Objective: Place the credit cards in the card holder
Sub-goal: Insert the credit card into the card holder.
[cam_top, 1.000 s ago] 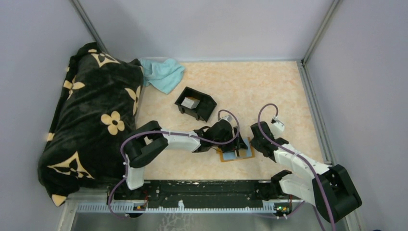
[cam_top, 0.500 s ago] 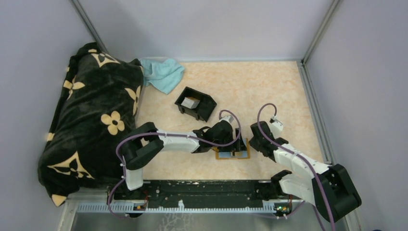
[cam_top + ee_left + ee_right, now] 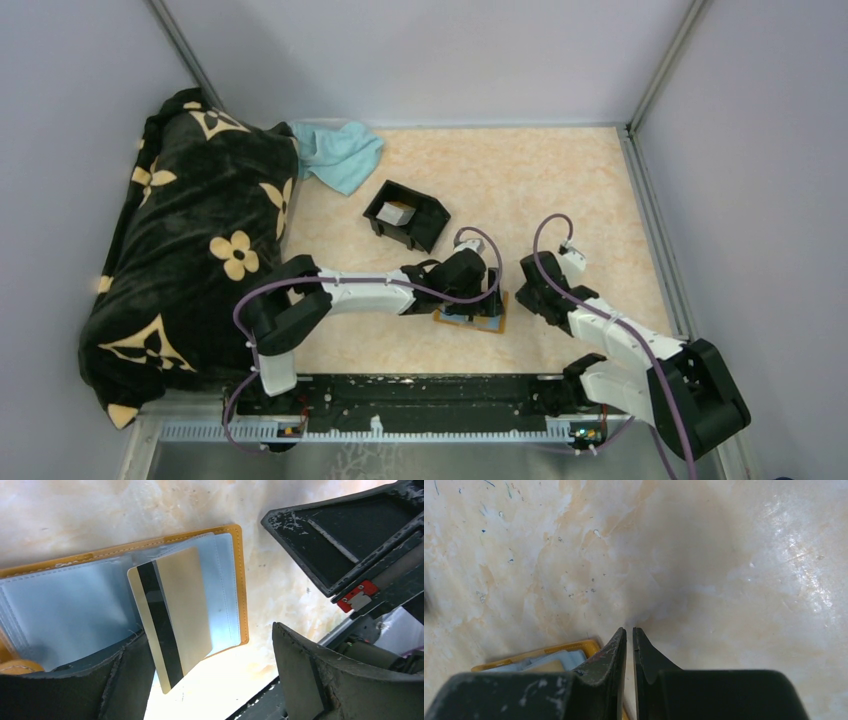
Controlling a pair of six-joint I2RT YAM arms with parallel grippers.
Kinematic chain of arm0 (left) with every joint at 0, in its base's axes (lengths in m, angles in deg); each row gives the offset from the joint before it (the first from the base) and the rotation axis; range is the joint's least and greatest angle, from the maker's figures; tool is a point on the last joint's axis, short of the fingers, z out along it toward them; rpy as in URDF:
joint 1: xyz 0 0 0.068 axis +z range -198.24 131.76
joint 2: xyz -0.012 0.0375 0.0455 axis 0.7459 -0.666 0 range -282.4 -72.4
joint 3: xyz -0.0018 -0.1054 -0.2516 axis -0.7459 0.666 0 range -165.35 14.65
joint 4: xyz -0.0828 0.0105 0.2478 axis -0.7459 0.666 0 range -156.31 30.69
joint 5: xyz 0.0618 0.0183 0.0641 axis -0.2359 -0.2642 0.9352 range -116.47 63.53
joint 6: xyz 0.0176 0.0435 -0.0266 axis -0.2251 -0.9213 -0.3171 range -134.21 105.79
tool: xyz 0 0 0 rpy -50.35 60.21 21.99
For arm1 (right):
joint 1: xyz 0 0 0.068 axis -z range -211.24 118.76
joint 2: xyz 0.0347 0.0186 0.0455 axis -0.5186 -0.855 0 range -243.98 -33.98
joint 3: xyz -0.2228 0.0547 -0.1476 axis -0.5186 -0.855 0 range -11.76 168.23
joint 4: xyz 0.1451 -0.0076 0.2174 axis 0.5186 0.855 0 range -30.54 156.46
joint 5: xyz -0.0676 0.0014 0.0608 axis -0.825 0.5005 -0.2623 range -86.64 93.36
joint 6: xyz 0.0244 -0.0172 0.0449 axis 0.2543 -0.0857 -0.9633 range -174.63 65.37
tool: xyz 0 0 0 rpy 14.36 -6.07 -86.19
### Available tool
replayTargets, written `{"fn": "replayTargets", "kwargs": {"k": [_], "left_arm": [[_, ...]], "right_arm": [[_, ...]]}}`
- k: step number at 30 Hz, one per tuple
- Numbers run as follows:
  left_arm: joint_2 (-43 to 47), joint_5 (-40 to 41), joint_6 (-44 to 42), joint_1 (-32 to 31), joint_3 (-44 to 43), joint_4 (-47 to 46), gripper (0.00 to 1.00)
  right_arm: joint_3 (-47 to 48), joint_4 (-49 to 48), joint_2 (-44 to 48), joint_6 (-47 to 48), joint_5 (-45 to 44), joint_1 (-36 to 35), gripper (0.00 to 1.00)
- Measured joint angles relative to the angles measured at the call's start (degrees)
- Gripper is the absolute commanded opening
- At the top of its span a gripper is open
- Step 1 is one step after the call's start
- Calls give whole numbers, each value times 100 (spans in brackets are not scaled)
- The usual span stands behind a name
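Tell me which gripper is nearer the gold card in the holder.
Left. The left gripper is open directly over the gold card in the card holder; the right gripper is shut over the table just past the holder's edge.

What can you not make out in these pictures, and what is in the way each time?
Top view: card holder mostly under the left tool; its card only partly seen there.
Left wrist view: whether the gold card sits inside a sleeve; holder's left part hidden by the tool, cut by the edge.
Right wrist view: only the holder's corner shows past the shut right tool.
Top view: pale item in the black tray too small to name.
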Motion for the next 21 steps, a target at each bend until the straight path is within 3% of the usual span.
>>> {"fn": "replayTargets", "kwargs": {"k": [15, 21], "left_arm": [[20, 1025, -487, -361, -450, 1285, 89], [-24, 1377, -640, -385, -457, 1344, 90]], "right_arm": [[-42, -59, 70, 223, 219, 0, 11], [-83, 59, 260, 568, 490, -76, 10]]}}
